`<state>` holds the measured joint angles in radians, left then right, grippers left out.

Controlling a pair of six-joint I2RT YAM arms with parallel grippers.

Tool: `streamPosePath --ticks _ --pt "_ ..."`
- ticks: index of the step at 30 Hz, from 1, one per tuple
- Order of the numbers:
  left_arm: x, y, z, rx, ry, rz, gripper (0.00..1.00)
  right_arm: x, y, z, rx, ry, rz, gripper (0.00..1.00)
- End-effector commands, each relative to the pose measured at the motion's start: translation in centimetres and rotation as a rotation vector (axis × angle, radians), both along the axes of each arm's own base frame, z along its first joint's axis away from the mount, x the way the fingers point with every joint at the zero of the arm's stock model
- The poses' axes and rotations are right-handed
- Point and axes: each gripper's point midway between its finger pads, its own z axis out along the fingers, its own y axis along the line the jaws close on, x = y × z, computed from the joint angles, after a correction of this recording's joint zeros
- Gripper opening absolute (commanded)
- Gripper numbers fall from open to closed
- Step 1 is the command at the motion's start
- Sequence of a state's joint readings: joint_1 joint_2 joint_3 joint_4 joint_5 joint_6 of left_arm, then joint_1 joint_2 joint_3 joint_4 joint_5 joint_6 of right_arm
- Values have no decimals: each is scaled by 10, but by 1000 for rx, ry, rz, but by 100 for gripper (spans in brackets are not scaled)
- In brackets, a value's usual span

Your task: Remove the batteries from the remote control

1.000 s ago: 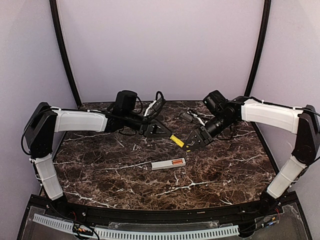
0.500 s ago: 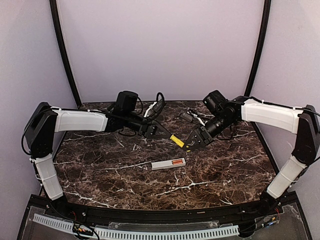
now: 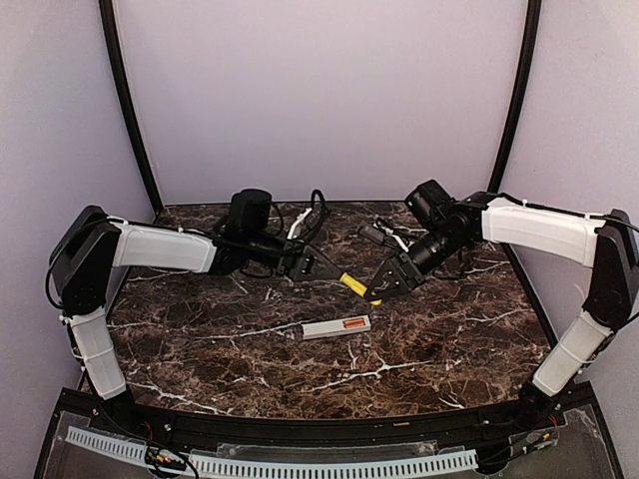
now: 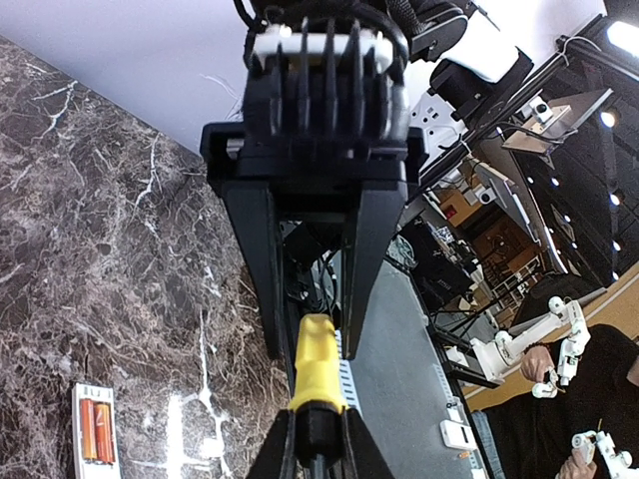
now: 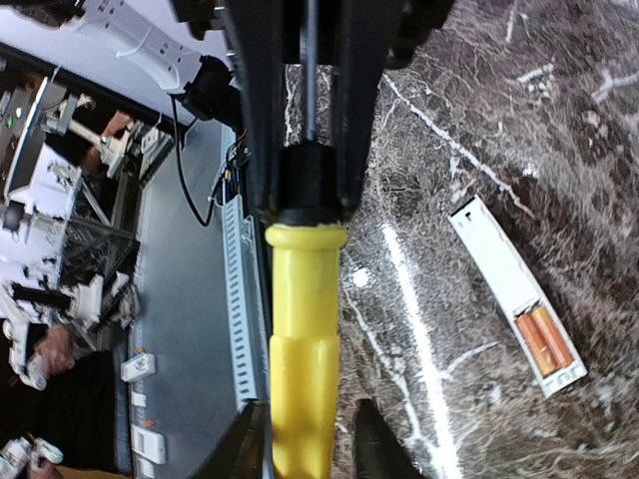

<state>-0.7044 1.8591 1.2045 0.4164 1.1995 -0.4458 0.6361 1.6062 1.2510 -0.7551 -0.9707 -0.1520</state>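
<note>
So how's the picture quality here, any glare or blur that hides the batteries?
Top view: soft, even light, sharp, though the batteries in the remote are tiny. Left wrist view: white glare on the table, bright lamps top right. Right wrist view: a glare streak beside the yellow tool handle, which looms large; batteries clear.

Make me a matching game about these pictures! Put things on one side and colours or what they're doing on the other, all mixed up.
Things:
1. batteries
2. remote control
3. tool handle
4. left gripper

Match with:
A. yellow
B. white, lying flat on the table
C. shut on the tool's dark end
D. orange, side by side inside the remote control

Right pairs: 1-D, 2-B, 3-A, 4-C
</note>
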Motion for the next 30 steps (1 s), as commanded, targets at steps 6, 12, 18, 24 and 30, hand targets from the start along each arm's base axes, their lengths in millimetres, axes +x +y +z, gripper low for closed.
streamPosePath --ticks 6,12,18,24,30 --pt "-15 8 16 -57 -59 29 0 34 5 13 -4 -155 -141 81" --pt "-6 10 19 -58 -91 89 0 62 -6 31 39 -233 -290 99" --pt "13 10 30 -94 -111 166 0 93 -28 58 148 -262 -484 99" --pt "33 11 46 -142 -125 261 0 105 -37 85 252 -290 -596 98" --pt "42 8 64 -205 -118 299 0 102 -35 105 400 -273 -621 99"
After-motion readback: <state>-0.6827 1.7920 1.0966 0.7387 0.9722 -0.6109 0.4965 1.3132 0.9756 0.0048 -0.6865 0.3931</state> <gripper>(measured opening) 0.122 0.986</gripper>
